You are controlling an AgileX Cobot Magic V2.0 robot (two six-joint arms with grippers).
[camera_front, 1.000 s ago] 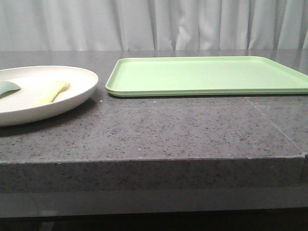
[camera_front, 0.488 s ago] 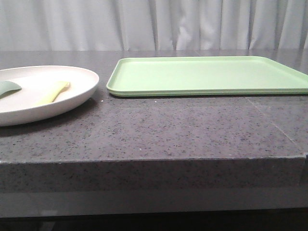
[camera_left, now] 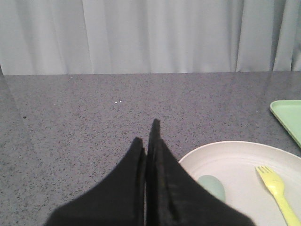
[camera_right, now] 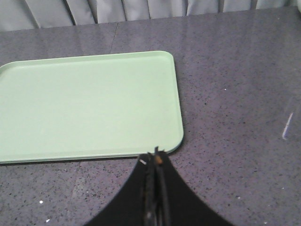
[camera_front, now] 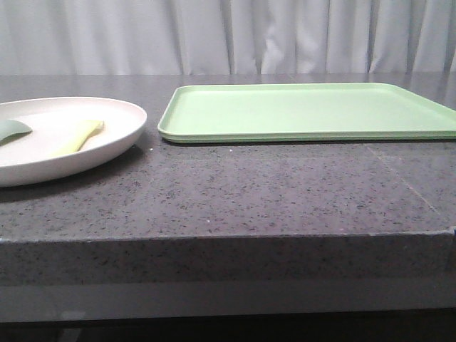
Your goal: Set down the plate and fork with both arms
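Observation:
The cream-white plate (camera_front: 107, 146) sits at the table's left; it also shows in the left wrist view (camera_left: 244, 162). The pale yellow fork (camera_front: 80, 137) lies in it, seen in the left wrist view (camera_left: 277, 190) too, beside a muted grey-green piece (camera_front: 13, 130). My left gripper (camera_left: 146, 134) is shut and empty, over the table just beside the plate's rim. My right gripper (camera_right: 155, 155) is shut and empty, at the near corner of the light-green tray (camera_right: 89, 106). Neither gripper shows in the front view.
The flat light-green tray (camera_front: 306, 110) lies at the back right of the dark speckled stone table (camera_front: 235, 192). The table's front edge runs across the front view. A white curtain hangs behind.

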